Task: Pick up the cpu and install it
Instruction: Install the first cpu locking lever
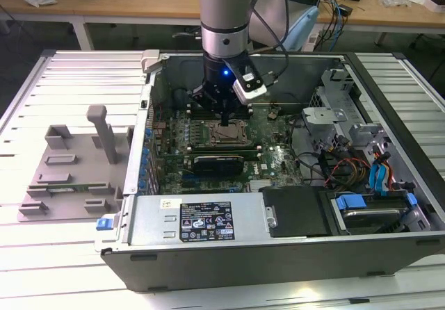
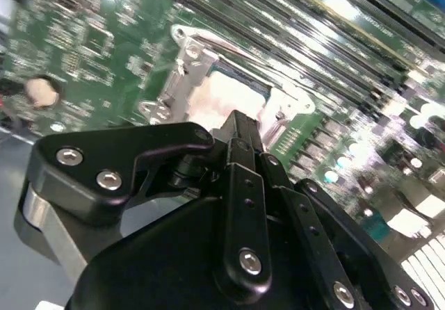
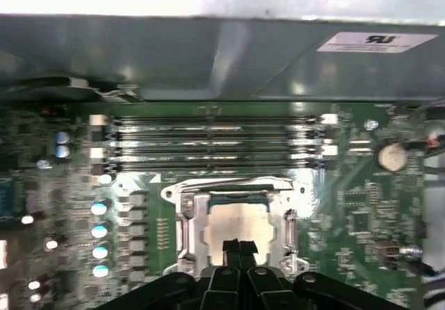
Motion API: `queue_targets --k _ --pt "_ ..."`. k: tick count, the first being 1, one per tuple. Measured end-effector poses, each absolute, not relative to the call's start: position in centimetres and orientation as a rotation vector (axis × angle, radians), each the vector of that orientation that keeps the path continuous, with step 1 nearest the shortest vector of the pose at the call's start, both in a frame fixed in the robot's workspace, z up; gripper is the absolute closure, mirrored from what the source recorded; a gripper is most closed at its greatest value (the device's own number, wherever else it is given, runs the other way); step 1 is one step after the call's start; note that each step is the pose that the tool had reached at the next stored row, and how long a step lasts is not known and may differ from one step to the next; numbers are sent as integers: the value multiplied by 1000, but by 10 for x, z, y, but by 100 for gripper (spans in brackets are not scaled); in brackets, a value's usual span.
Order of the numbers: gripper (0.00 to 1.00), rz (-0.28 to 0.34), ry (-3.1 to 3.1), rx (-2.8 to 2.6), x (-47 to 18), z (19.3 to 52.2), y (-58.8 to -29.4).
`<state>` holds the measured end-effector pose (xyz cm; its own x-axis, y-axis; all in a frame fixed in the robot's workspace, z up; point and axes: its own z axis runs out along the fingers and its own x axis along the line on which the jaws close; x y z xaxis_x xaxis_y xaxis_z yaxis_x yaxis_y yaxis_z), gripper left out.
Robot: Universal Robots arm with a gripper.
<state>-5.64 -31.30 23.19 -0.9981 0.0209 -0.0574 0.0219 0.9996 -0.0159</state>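
One Universal Robots arm (image 1: 224, 18) reaches straight down into an open computer case (image 1: 278, 206) lying on its side on a slatted white tabletop (image 1: 55, 74), side panel off so the motherboard (image 1: 274, 126) faces up for access from above. At the exterior view's left, outside the case, a grey fixture plate (image 1: 66, 178) with upright blocks rests on the same tabletop, well apart from the work.

Inside the case, the green motherboard carries a row of long memory slots (image 3: 215, 143) and, just beside them, the square metal socket frame (image 3: 236, 219), its retaining frame surrounding a pale, shiny square. That square is judged to be the cpu (image 3: 240, 219), lying flat inside the socket frame, apparently already seated there, not carried.

The gripper (image 3: 240, 246) hangs directly above the socket, its black fingers (image 2: 240, 140) drawn together into a narrow point in both wrist views, with nothing clamped between them. In the first wrist view the tip overlaps the near edge of the cpu; whether it touches the metal top or hovers just over it cannot be told. The vertical pose suits a socket that accepts the chip only from straight above, with the cpu sitting immediately below and slightly ahead of the fingertips, inside the frame and level with the board.
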Motion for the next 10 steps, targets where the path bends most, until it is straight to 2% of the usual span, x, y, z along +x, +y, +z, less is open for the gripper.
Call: queue_targets --k 10 --pt "89 -27 3097 33 -45 241 -313"
